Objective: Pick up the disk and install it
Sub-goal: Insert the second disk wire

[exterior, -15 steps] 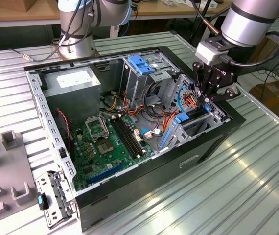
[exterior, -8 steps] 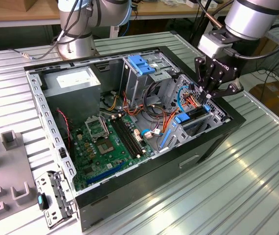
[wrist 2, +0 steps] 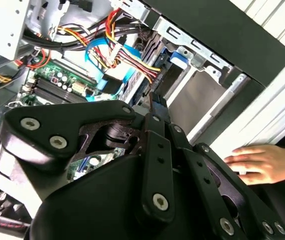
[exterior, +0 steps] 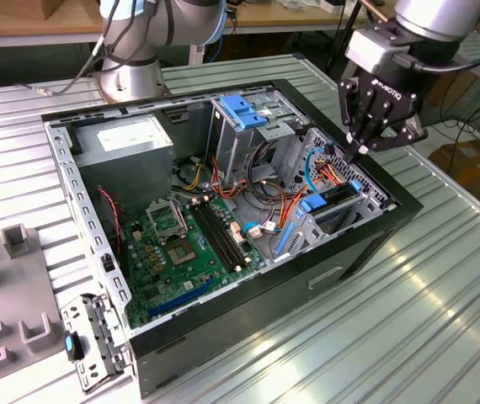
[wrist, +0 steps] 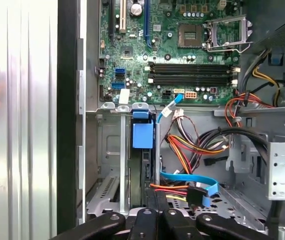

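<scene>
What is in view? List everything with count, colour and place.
Table: one, silver, ribbed.
Computer case: one, black, open, on the table.
Motherboard: one, green, case floor.
Power supply: one, grey, case corner.
Disk: one, blue-railed, standing at the case's edge, the exterior view's right.
Latch: one, blue, atop the metal cage.
Cables: many, orange, red, blue, inside the case.
Person's hand: one, on the table.
Hand: one, black, above the disk.
</scene>
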You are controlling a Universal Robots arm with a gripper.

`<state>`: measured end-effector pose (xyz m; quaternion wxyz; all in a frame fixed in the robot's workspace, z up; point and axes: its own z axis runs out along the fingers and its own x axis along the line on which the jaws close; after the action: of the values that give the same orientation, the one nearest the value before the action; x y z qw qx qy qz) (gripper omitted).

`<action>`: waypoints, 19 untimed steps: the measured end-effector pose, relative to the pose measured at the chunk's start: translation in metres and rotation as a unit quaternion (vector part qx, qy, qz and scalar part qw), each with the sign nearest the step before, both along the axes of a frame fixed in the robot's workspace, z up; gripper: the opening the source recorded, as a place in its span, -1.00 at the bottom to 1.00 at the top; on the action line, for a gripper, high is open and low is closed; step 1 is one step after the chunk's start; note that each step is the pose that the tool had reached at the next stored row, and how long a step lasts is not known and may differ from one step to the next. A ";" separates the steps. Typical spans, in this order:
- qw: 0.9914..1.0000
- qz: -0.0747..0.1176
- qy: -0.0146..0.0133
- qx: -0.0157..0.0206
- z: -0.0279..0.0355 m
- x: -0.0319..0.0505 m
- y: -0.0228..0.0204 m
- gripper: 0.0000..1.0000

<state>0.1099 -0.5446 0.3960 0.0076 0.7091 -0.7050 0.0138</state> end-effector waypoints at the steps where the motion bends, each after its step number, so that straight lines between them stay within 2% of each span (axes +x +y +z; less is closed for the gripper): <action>1: 1.000 0.000 0.000 0.000 0.0015 0.0000 0.0011 -0.79; 4: 1.000 0.000 0.002 -0.001 0.0023 -0.0001 0.0068 -0.79; 7: 1.000 0.000 0.003 -0.001 0.0023 -0.0001 0.0149 -0.79; 12: 1.000 0.000 0.003 -0.001 0.0023 -0.0003 0.0210 -0.79; 19: 1.000 0.000 0.004 0.000 0.0022 -0.0005 0.0263 -0.79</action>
<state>0.1094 -0.5183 0.3982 0.0104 0.7091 -0.7049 0.0114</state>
